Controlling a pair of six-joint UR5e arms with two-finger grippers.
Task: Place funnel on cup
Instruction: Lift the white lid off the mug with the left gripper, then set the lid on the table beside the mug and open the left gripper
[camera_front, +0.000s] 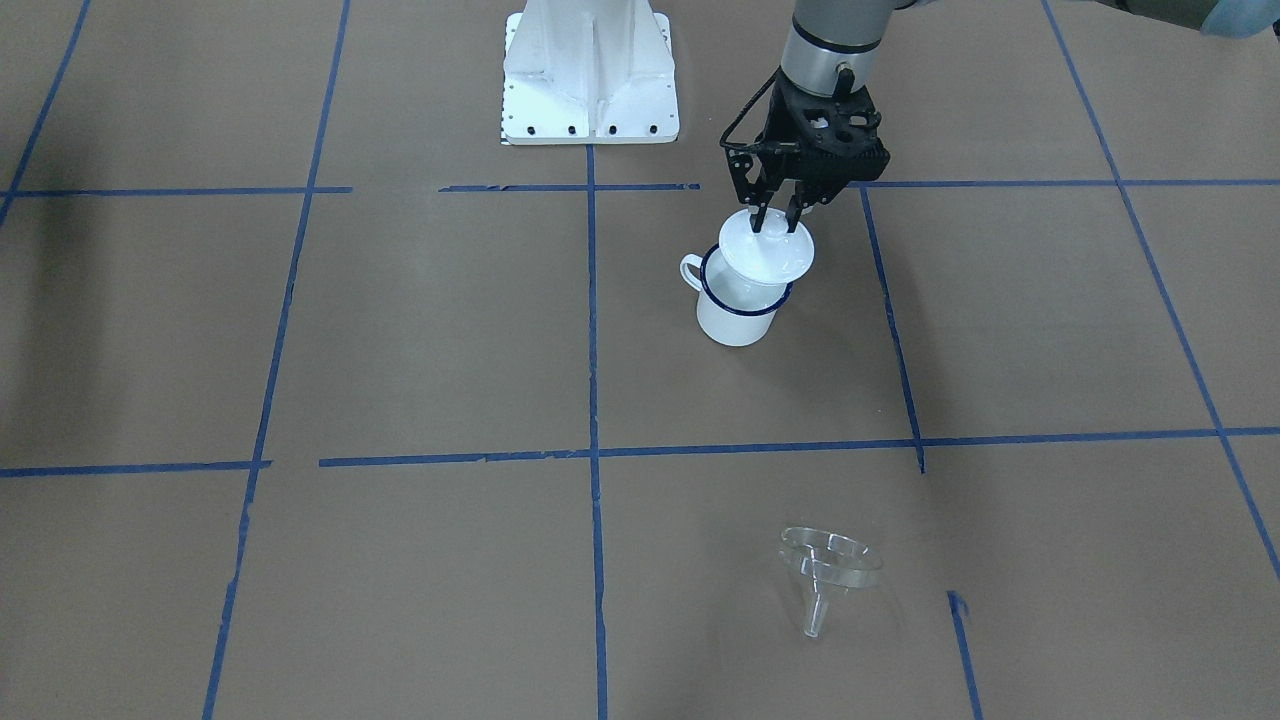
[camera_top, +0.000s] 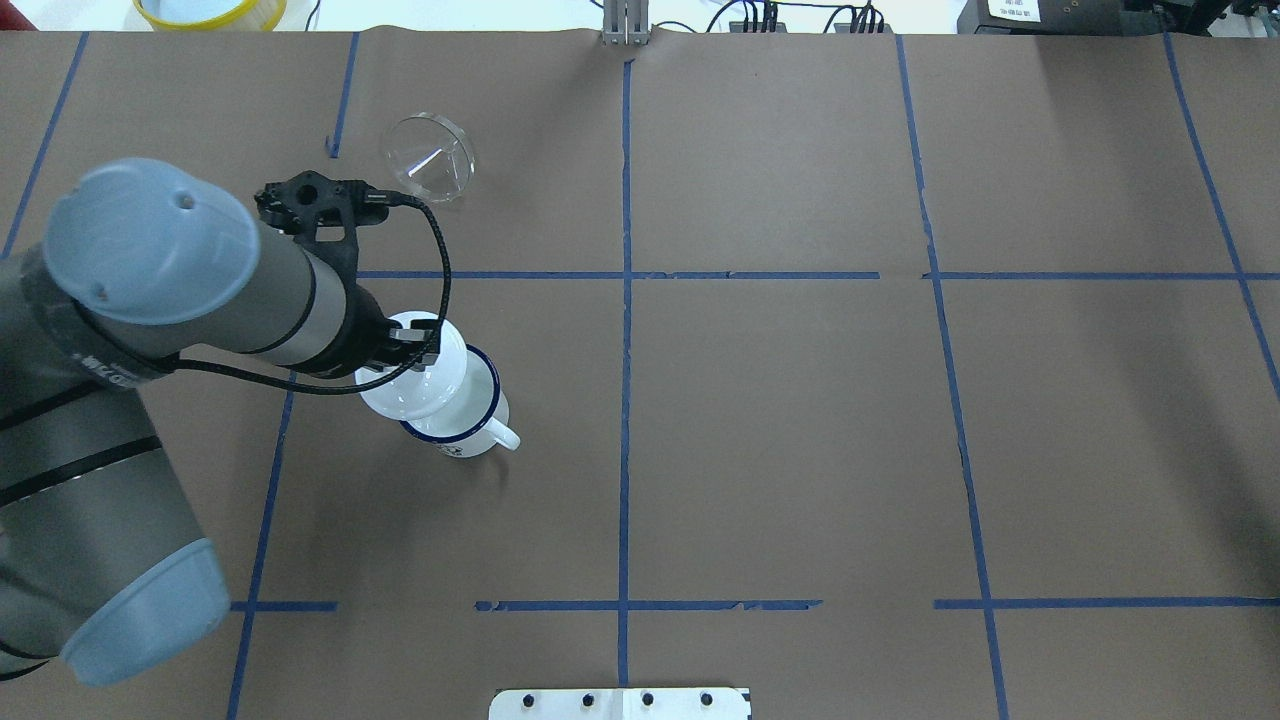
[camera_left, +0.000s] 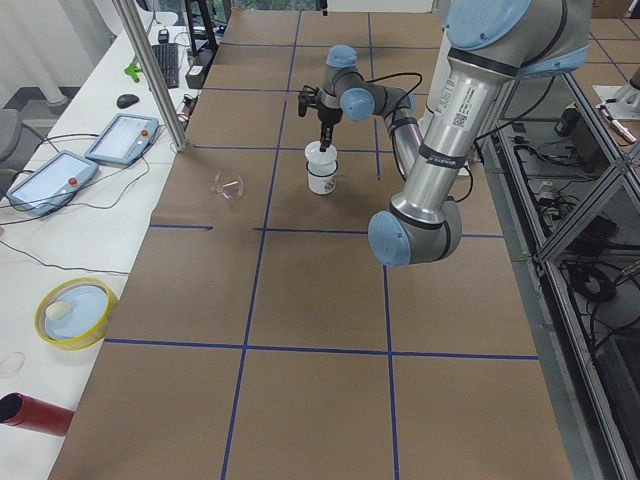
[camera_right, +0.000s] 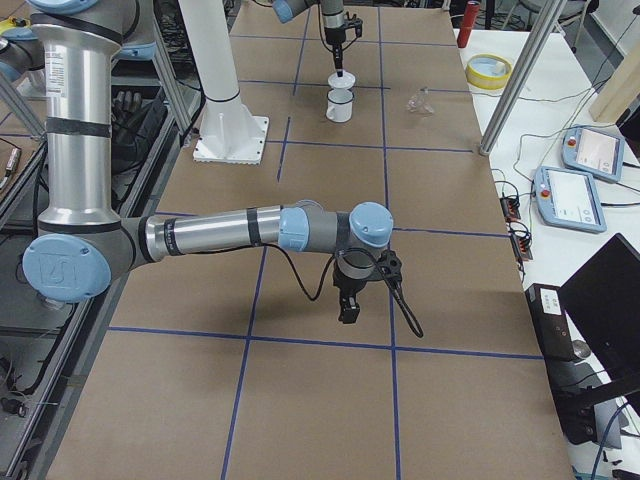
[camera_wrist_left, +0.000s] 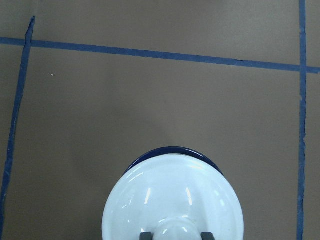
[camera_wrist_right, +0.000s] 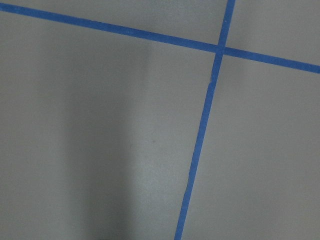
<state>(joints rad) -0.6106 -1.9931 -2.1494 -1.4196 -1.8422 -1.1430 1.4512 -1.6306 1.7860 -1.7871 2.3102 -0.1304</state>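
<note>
Funnel (camera_front: 830, 570), nearest the front-facing camera, lies on its side on the table (camera_front: 400, 350) with its spout toward the lens, well apart from the cup (camera_front: 735, 322). The left gripper (camera_front: 778, 214) pinches the knob (camera_wrist_left: 176, 231) of a white lid (camera_front: 768, 258), held offset above the cup's mouth. Step in hand, by judgement: uncovering the cup. Next, the lid must be set aside, then the funnel grasped and turned spout-down. The left wrist view shows the cup's blue rim beyond the lid. Only the exterior right view shows the right gripper (camera_right: 347, 312), and its jaw state cannot be told.
</note>
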